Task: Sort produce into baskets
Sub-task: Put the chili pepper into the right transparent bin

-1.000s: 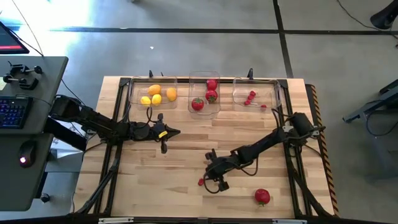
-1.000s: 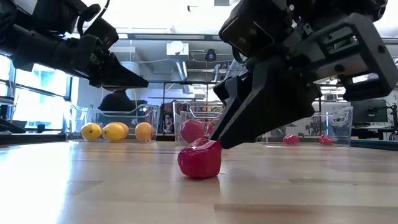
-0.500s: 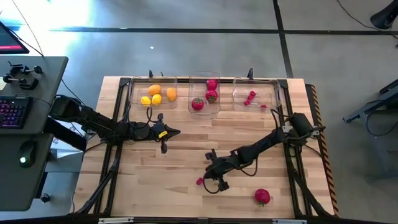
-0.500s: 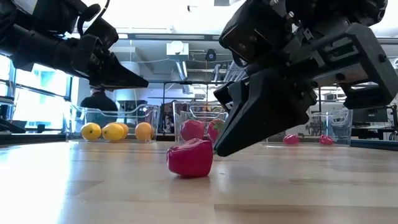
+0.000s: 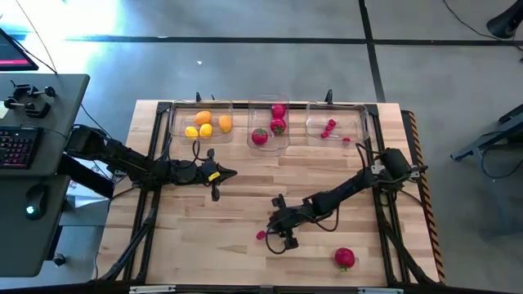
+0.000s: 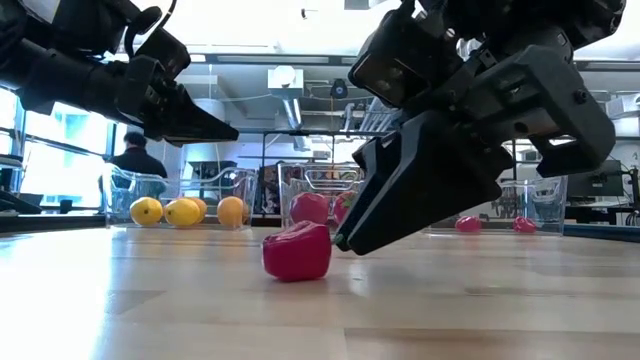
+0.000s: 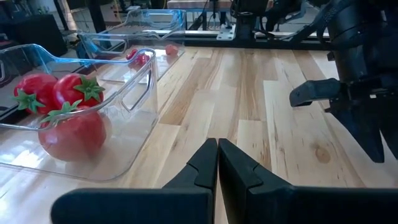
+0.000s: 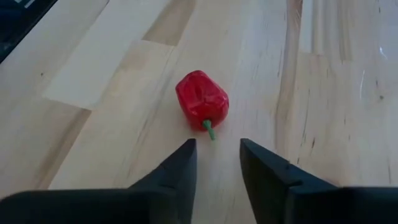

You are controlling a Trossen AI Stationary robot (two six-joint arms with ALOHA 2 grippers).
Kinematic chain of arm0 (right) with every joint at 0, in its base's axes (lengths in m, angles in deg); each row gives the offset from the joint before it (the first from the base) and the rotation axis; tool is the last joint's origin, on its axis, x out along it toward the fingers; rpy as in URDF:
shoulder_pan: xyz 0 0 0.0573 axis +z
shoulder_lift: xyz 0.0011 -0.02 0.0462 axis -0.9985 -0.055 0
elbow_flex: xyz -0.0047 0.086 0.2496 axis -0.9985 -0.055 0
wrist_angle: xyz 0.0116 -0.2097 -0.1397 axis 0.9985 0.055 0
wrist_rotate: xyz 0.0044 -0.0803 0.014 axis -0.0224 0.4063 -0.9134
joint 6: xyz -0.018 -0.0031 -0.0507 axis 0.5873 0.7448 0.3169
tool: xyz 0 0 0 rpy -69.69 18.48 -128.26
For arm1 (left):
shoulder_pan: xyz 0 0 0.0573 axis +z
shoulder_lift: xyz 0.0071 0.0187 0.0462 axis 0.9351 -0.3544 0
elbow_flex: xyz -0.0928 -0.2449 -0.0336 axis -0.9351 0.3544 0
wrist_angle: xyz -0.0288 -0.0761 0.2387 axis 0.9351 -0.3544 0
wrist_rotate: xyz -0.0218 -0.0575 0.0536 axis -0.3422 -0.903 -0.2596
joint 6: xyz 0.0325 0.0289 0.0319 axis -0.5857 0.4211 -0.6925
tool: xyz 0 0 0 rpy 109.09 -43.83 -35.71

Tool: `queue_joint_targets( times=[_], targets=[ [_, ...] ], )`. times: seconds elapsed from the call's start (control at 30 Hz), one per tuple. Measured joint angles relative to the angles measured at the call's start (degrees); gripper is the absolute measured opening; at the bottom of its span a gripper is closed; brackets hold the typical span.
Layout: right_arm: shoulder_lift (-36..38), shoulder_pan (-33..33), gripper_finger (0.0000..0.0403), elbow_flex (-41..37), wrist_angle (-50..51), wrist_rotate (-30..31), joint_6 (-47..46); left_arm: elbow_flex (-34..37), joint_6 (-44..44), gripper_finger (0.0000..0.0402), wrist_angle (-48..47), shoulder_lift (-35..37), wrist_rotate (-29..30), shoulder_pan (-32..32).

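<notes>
Berry looks light, slick, rolls easily; right gripper jaws slightly apart, empty — pinch its body.

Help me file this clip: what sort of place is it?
Probably a robotics lab or workshop: a wooden table on a concrete floor, a desk with keyboard beside it, and shelving and ceiling ducts behind.

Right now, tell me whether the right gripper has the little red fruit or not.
Not held. The right gripper is open, and the little red fruit lies on the table just beyond its fingertips.
</notes>
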Motion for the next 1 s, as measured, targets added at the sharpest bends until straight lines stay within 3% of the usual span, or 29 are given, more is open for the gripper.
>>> queue_joint_targets(
  times=[0.27, 0.7, 1.0],
  targets=[
    [0.0, -0.6, 0.0129, 0.0, -1.1, -1.7, 0.0, 0.0, 0.0, 0.0, 0.0, 0.0, 0.0, 0.0],
    [-2.0, -0.9, 0.0007, 0.0, -3.4, -2.6, 1.0, 0.0, 0.0, 0.0, 0.0, 0.0, 0.0, 0.0],
    [-0.6, -0.9, 0.0002, 0.0, -2.5, -1.6, 1.2, 0.0, 0.0, 0.0, 0.0, 0.0, 0.1, 0.0]
  ],
)
